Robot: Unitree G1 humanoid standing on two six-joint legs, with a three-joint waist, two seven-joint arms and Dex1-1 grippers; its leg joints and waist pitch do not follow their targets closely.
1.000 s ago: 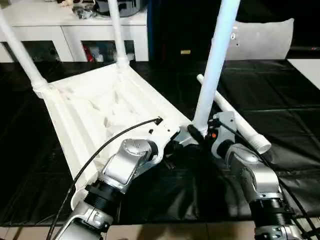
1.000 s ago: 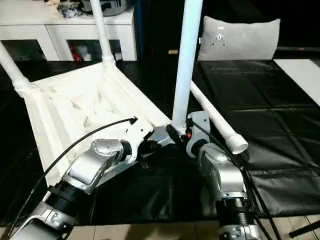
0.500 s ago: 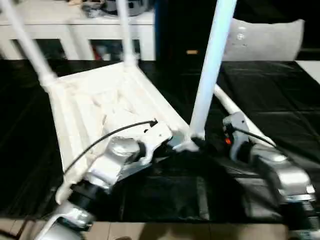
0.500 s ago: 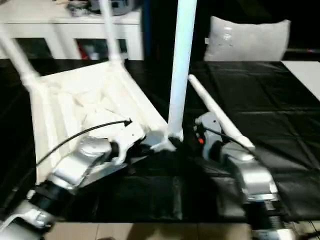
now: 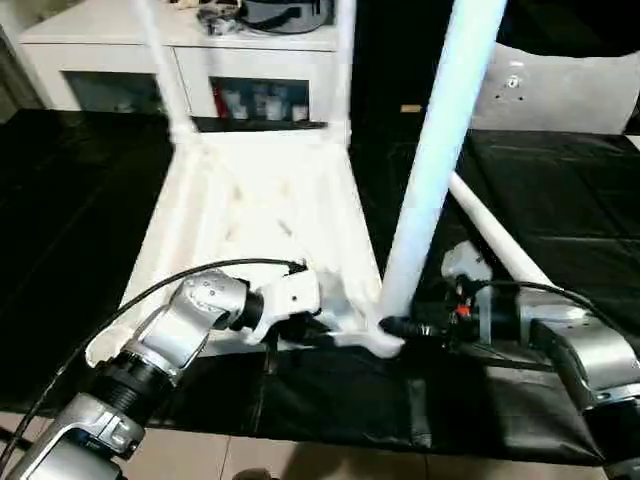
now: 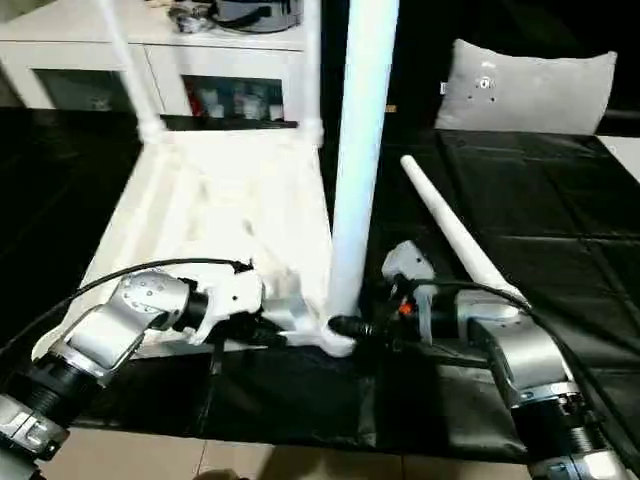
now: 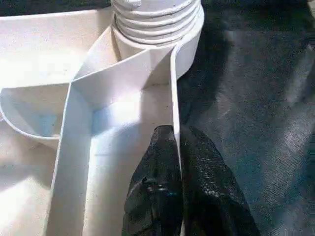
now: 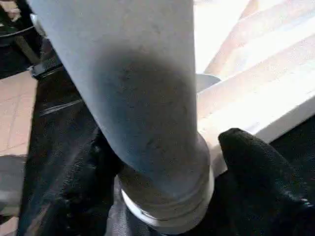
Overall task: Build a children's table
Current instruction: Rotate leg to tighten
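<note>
The children's table lies upside down on the black mat, its ribbed white top facing up. Two legs stand in the far corners. A third leg stands upright in the near right socket. One loose leg lies on the mat to the right. My left gripper is shut on a thin wall of the top right beside that socket. My right gripper reaches in from the right, open, its fingers on either side of the upright leg's base.
A white cabinet with glass doors stands behind the mat, and a grey cushion leans at the back right. The mat's front edge meets tiled floor just below my forearms. A black cable arcs over my left forearm.
The table itself has turned on the mat. My right arm has dropped out to the right and now meets the leg's base from the side. The left gripper keeps its hold.
</note>
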